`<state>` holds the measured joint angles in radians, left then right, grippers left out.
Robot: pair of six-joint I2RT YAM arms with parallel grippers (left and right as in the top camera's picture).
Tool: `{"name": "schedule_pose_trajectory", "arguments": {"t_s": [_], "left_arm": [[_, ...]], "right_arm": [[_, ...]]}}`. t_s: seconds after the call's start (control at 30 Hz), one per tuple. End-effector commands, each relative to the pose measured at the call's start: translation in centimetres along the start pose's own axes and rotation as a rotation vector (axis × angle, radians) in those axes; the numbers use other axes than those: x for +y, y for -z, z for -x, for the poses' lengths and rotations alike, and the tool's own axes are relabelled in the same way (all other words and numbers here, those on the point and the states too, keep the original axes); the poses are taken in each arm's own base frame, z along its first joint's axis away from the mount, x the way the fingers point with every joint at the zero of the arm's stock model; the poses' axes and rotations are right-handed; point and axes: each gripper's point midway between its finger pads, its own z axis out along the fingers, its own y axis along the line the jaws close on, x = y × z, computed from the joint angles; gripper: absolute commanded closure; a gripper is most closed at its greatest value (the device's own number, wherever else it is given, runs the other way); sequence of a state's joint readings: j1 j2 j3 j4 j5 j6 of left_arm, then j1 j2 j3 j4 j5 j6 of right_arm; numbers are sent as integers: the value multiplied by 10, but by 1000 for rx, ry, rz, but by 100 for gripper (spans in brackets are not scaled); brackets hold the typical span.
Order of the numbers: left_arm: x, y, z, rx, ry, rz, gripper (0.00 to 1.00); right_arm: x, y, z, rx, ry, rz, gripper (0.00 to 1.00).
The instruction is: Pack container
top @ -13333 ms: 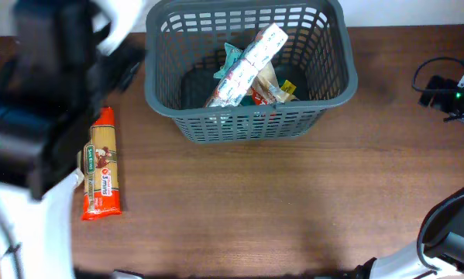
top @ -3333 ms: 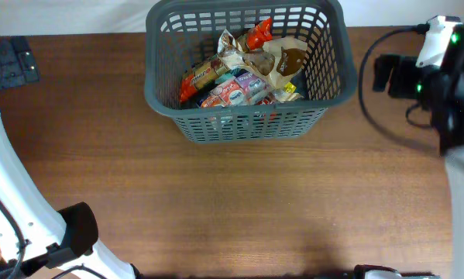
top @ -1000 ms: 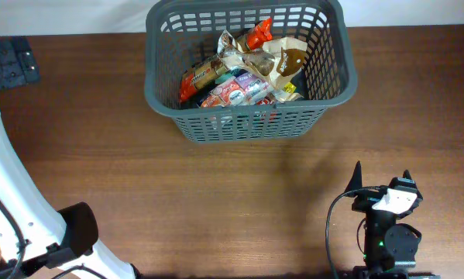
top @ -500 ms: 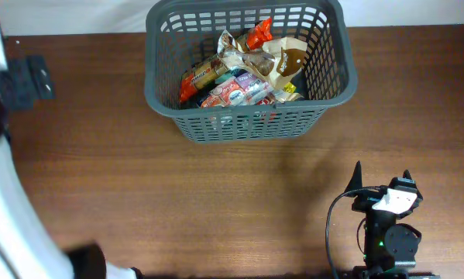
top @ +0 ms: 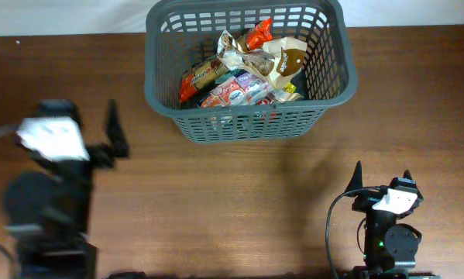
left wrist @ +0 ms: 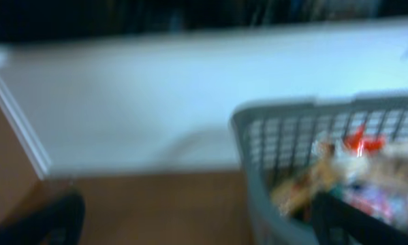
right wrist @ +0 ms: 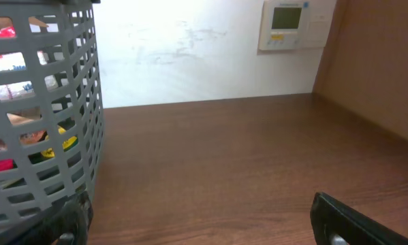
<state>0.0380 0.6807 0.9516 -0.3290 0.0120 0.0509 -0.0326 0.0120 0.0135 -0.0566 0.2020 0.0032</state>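
Standing at twelve o'clock, the packed container [top: 247, 124] is flanked by the left claw [left wrist: 204, 221] at eight and the right claw [top: 382, 172] at five, both spread apart.

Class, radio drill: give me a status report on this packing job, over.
Left gripper open, empty, view blurred. Right gripper open, empty. Container upright, packets inside. No obstruction seen, over.

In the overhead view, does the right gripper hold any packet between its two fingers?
No, the right gripper stands open over the brown wooden table, with nothing between its fingers.
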Motion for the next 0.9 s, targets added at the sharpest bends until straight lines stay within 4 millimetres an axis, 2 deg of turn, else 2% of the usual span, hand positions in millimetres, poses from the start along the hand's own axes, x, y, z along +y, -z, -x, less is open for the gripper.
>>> {"name": "schedule_pose_trajectory", "arguments": {"t_s": [0.0, 0.1, 0.2, 0.57, 0.63, 0.87], "left_arm": [[-26, 15, -63, -76, 9, -120, 1], [-28, 26, -102, -109, 7, -117, 1], [-29, 33, -132, -118, 6, -117, 1], [-43, 25, -216, -31, 10, -167, 1], [-43, 23, -228, -3, 11, -164, 1], [-37, 22, -229, 1, 7, -126, 1]], "right_arm": [[-1, 0, -3, 2, -4, -11, 1], [-1, 0, -3, 2, -4, -11, 1], [-1, 0, -3, 2, -4, -11, 1], [-1, 0, -3, 2, -4, -11, 1], [-1, 0, -3, 2, -4, -11, 1], [-1, 0, -3, 2, -4, -11, 1]]}}
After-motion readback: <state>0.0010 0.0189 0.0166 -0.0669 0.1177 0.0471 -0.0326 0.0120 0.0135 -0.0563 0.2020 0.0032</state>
